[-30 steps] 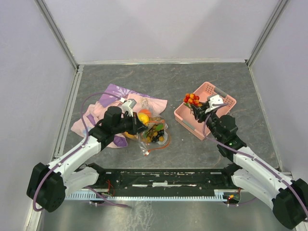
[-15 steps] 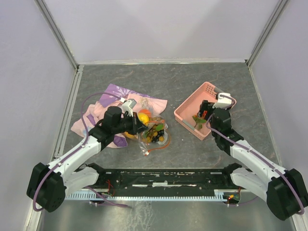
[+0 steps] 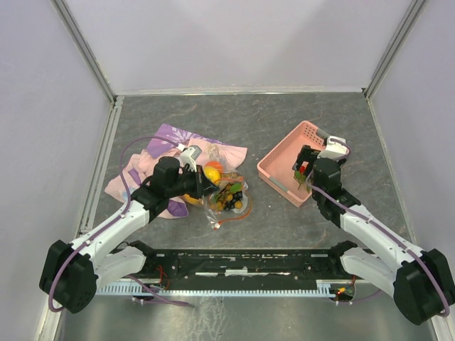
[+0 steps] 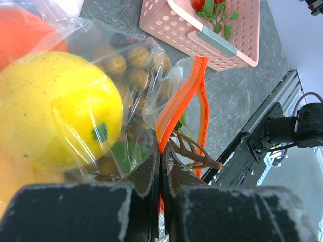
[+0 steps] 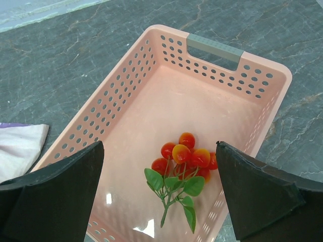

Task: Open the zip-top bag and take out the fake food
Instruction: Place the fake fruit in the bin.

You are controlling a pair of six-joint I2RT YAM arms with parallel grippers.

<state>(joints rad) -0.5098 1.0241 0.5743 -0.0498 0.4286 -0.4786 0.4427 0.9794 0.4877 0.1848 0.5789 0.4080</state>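
Note:
The zip-top bag [image 3: 226, 196] lies at the table's middle, clear plastic with an orange zip strip [image 4: 177, 99]. Inside it show a yellow fruit [image 4: 55, 108], an orange fruit [image 4: 20, 30] and a tan grape bunch [image 4: 126, 63]. A brown stem [image 4: 198, 154] pokes out of its mouth. My left gripper [image 3: 207, 186] is shut on the bag's zip strip, pinched between the fingertips [image 4: 161, 151]. My right gripper [image 5: 159, 146] hangs open above the pink basket [image 5: 131, 85], over a bunch of red-orange berries with green leaves [image 5: 187, 155] lying on the basket floor.
A pink-purple patterned cloth [image 3: 167, 145] lies under and behind the bag at the left. The pink perforated basket [image 3: 274, 174] stands at the right, with a grey handle [image 5: 214, 48] on its far wall. Pale lavender walls surround the table.
My right gripper carried the red berry bunch over the basket, opened wide and let it go; the bunch now lies in the basket. My left gripper has kept its hold.

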